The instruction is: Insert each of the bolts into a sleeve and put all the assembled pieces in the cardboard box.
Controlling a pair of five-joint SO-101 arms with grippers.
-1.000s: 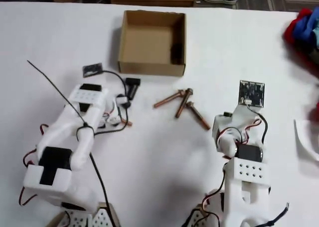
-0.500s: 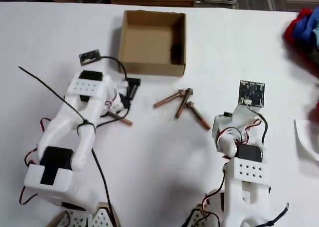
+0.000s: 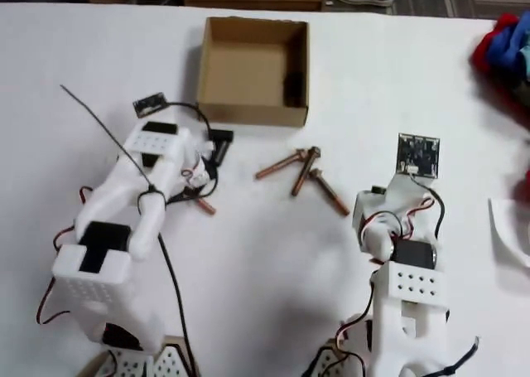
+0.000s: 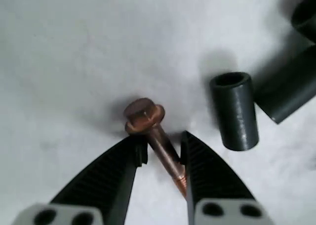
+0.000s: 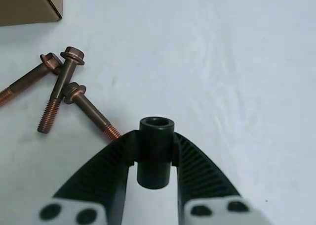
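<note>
Showing both arms loaded: the left gripper [image 4: 163, 150] is clenched on the shank of a copper bolt [image 4: 148, 121], whose flanged head projects just past the fingertips over the white counter [image 4: 69, 47]; whether the head touches the counter cannot be told. Just beside this gripper, off to one side of the bolt head, a black sleeve [image 4: 235, 111] lies with its open bore visible, and a second sleeve [image 4: 289, 89] lies just beyond it, farther from the gripper. The right gripper [image 5: 154, 142] is grasping a third sleeve [image 5: 156, 153] between its jaws, the bore facing away from the wrist. Ahead of this gripper and to one side, three loose bolts [image 5: 61, 89] lie in a cluster on the counter, heads close together and threaded ends fanned apart. Beyond them, farther still from the gripper, stands the cardboard box [image 3: 252, 112], open at the top; seen from above, a dark piece [image 3: 291, 87] rests inside against one wall.
</note>
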